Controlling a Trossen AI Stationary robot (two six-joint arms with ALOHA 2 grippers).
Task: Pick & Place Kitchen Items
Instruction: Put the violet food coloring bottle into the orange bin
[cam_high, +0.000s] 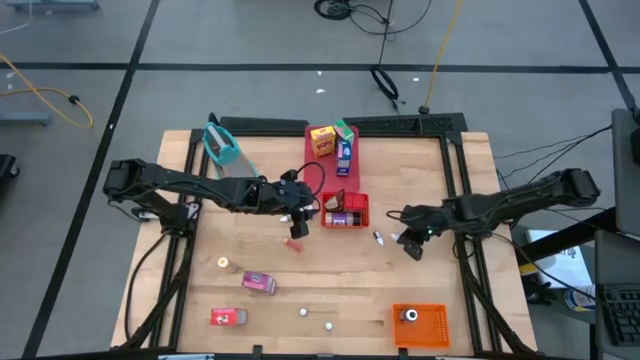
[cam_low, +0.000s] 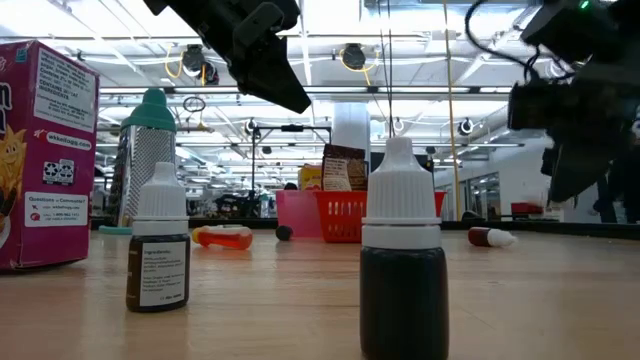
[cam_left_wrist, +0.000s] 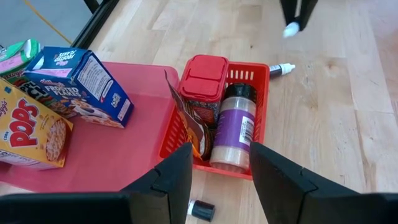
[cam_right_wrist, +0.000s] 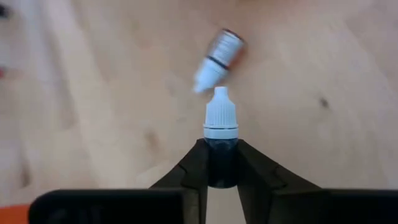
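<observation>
Two arms over the tabletop (cam_high: 330, 285). Left claw (cam_high: 297, 222) hangs released above an orange bottle (cam_high: 296, 244), just beside the red basket (cam_high: 361, 209) holding two jars (cam_left_wrist: 233, 127). Cartons (cam_high: 322, 140) lie on the tray (cam_high: 318, 172) behind. Right claw (cam_right_wrist: 220, 163) clenched on a dark dropper bottle (cam_right_wrist: 219, 134), lifted off the wood; another small bottle (cam_right_wrist: 216, 60) lies just beyond it.

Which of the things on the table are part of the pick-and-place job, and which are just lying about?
Job items:
- dropper bottle held in the right claw
- second dropper bottle lying on the table
- spice jars in the red basket
- cereal boxes on the red tray
- pink carton

Lying about:
- orange bin
- grater
</observation>
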